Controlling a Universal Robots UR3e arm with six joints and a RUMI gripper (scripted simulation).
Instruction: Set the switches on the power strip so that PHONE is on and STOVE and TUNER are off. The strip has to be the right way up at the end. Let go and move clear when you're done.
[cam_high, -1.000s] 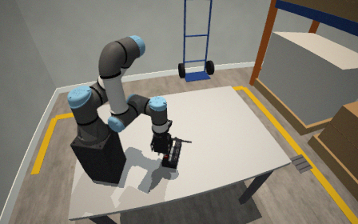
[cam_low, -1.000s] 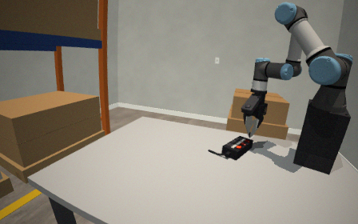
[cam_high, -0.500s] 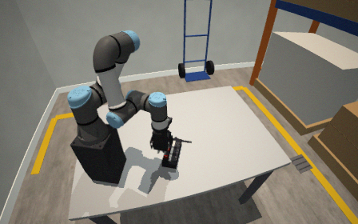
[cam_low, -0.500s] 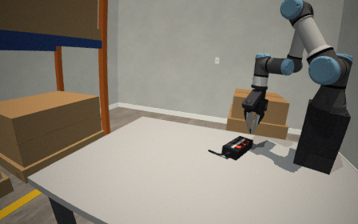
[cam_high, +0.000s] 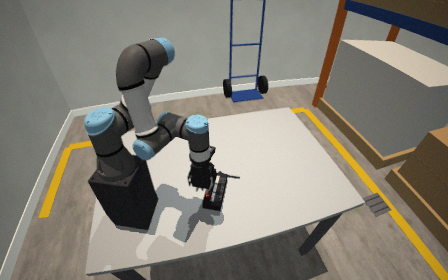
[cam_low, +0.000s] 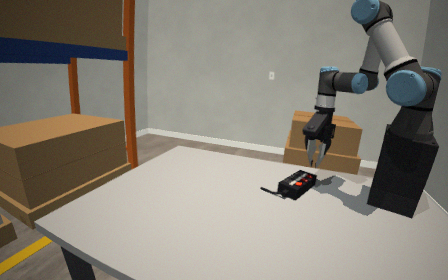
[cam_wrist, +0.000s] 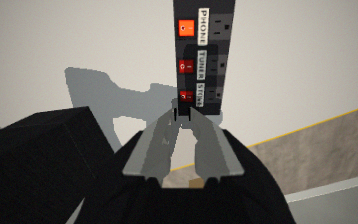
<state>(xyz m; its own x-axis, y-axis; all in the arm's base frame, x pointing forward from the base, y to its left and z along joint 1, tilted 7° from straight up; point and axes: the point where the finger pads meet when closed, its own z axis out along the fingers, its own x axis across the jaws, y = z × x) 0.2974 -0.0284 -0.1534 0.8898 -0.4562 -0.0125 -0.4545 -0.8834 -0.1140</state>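
Only the wrist view reads the power strip's (cam_wrist: 204, 55) labels: PHONE farthest, STOVE nearest, long axis running away. Gripper (cam_wrist: 183, 116) hovers slightly parted, empty, above the table (cam_low: 175, 225).

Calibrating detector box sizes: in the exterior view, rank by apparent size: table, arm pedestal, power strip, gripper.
1. Table: largest by far.
2. Arm pedestal.
3. Gripper and power strip: similar apparent size, one tall, one long; too close to rank.
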